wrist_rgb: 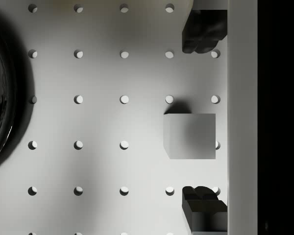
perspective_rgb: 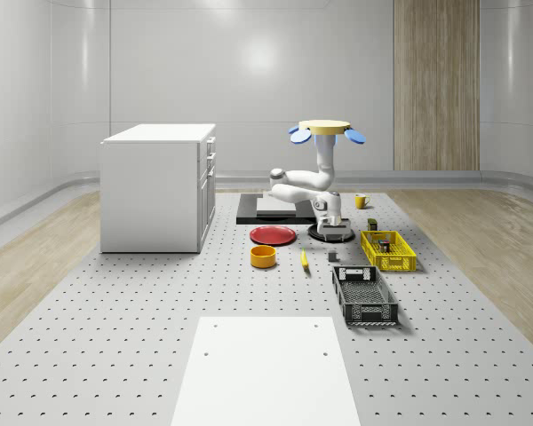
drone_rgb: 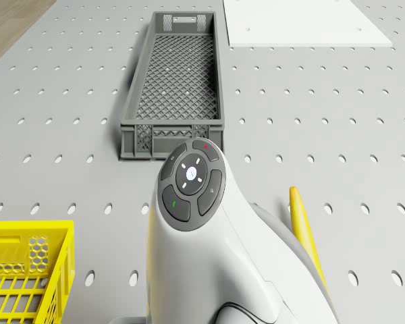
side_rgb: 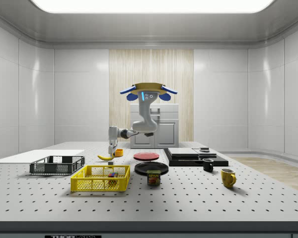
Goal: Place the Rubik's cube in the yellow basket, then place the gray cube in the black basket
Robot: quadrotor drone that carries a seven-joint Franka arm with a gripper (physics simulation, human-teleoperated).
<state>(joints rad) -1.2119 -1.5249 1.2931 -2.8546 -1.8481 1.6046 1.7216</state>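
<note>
Gray cube sat on the perforated desk, between the two dark fingertips of the end effector, touching neither; end effector released, jaws spread wide, pointing down over the cube. In the whole-scene view the gray cube lay just below the end effector. Rubik's cube rested inside the yellow basket. Black basket stood at roughly 5 o'clock from the gray cube in the whole-scene view, near but apart. Drone hovered above the desk, over the black plate, arm reaching down. A banana lay at 9 o'clock from the cube, an orange bowl and red plate beyond it.
</note>
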